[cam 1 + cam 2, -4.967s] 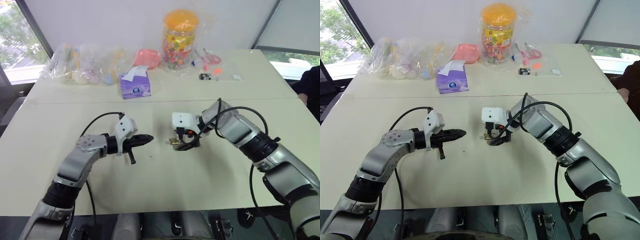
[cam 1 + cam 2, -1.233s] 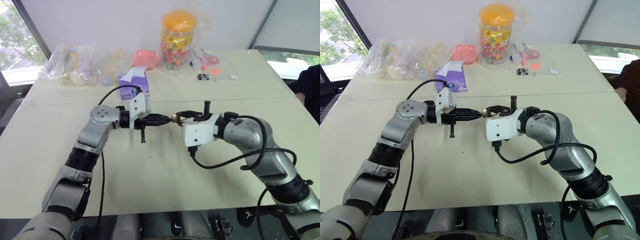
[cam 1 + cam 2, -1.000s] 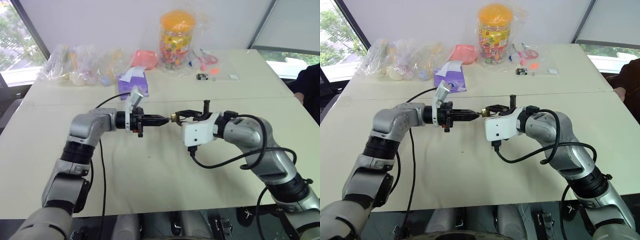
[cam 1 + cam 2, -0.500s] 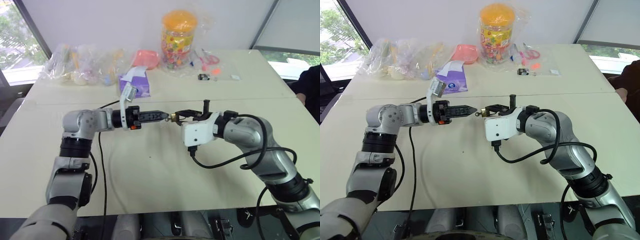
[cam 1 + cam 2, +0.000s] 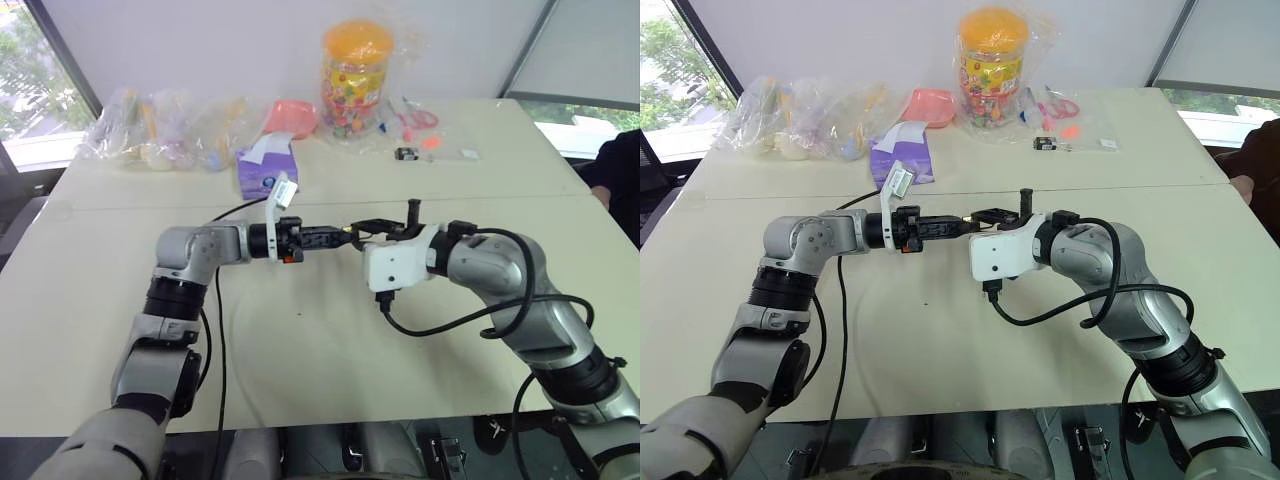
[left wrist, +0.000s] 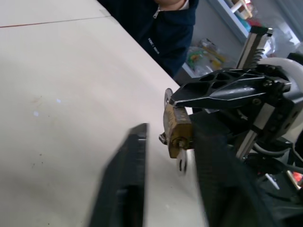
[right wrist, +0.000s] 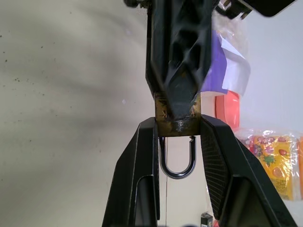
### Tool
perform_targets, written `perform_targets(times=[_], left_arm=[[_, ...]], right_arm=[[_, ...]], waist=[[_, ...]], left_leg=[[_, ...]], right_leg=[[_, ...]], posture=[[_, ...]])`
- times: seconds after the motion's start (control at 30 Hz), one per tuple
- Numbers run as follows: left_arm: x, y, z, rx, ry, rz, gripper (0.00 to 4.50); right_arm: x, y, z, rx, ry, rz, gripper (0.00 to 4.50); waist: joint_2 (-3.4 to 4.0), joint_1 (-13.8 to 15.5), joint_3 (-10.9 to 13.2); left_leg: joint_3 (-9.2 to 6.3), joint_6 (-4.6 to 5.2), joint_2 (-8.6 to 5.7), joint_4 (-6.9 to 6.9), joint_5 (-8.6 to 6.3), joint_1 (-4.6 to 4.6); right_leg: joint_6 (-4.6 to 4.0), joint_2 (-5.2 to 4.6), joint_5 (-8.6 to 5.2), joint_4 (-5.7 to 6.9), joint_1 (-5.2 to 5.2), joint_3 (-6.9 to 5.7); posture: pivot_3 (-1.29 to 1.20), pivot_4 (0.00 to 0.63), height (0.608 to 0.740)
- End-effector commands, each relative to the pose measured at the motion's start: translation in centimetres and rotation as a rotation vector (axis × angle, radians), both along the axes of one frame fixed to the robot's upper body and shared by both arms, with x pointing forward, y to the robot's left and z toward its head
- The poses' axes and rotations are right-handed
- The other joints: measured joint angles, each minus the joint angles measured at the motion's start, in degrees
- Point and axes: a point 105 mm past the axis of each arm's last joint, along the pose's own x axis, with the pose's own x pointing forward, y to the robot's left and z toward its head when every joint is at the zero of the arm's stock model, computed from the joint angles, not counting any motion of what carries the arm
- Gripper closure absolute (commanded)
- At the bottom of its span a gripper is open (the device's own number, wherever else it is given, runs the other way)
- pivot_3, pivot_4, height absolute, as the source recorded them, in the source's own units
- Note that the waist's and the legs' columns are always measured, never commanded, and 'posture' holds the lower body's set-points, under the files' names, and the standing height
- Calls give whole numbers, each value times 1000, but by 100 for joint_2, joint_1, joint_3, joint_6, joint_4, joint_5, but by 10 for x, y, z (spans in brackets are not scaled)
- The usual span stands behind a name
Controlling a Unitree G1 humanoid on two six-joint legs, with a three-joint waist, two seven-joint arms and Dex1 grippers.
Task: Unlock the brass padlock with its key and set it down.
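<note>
Brass padlock (image 7: 177, 124) clamped between right jaws above table (image 5: 300, 350), left jaws' tips at it, their gap unclear

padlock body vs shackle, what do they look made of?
Brass padlock body: looks like brass, dull yellow-gold with scuffed, worn faces. Its shackle: looks like steel, a thin silvery-grey loop with a smooth sheen; plating cannot be told.
</note>
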Motion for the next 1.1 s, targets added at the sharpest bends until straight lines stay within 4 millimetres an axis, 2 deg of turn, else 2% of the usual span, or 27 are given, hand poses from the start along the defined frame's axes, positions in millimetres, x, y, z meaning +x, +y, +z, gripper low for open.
perform_targets(times=[0.03,0.27,0.33,0.37,0.4,0.53,0.6,0.7,0.8,0.87,0.97,1.1], left_arm=[[0,-1,11,-13,-47,-1,4488],[-4,-1,13,-10,-62,-14,4488],[-7,-1,13,-3,-72,-32,4500],[-8,1,14,2,-80,-39,4500],[-8,2,14,7,-89,-47,4500],[-12,11,21,21,-143,-84,4500],[-10,14,24,16,-176,-82,4500],[-8,17,29,11,-209,-92,4500],[-9,17,31,20,-242,-114,4500],[-9,16,31,26,-260,-124,4500],[-9,16,31,34,-270,-131,4500],[-8,16,30,43,-278,-136,4500]], right_arm=[[-5,4,20,15,-80,25,3859],[-6,6,21,22,-81,39,3859],[-6,5,22,32,-73,35,2816],[-5,2,19,40,-32,23,2461],[-6,0,16,46,12,15,1916],[-7,-26,7,95,204,-75,19],[-10,-38,5,163,325,-124,19],[-13,-45,11,384,523,-176,19],[-18,-42,23,645,771,-182,19],[-16,-40,33,778,854,-188,19],[-19,-34,40,847,920,-168,868],[-20,-20,52,923,974,-133,2838]], waist=[[0,0,0],[0,-3,0],[0,-3,0],[0,-3,0],[0,-3,0],[-1,10,0],[-2,16,1],[-2,10,1],[-2,-11,1],[1,-17,3],[2,7,3],[3,0,3]], left_leg=[[0,0,0,0,0,0],[-1,0,0,0,0,0],[-1,0,0,0,0,0],[-1,0,0,0,0,0],[-1,0,0,0,0,0],[0,0,0,0,0,0],[-1,0,1,0,0,-1],[0,0,1,0,0,0],[-3,0,5,0,0,1],[-5,0,9,-1,0,4],[-8,0,10,-3,0,3],[-6,1,9,-5,-1,-7]], right_leg=[[0,0,0,0,0,0],[0,0,0,0,0,0],[0,1,0,0,0,0],[0,1,0,0,0,0],[0,1,0,0,0,0],[-3,0,-2,0,0,0],[-6,-2,-4,-2,1,-1],[-17,-6,-9,-2,1,-1],[-19,-3,-7,1,1,0],[-20,-1,-6,2,1,-1],[-23,-2,-6,5,-1,-3],[-22,-13,-5,2,-6,-4]], posture=[[0,150,740],[0,150,740],[0,150,740],[0,150,740],[0,150,740],[0,150,740],[0,150,740],[0,150,740],[0,150,740],[0,150,740],[0,150,740],[0,150,740]])
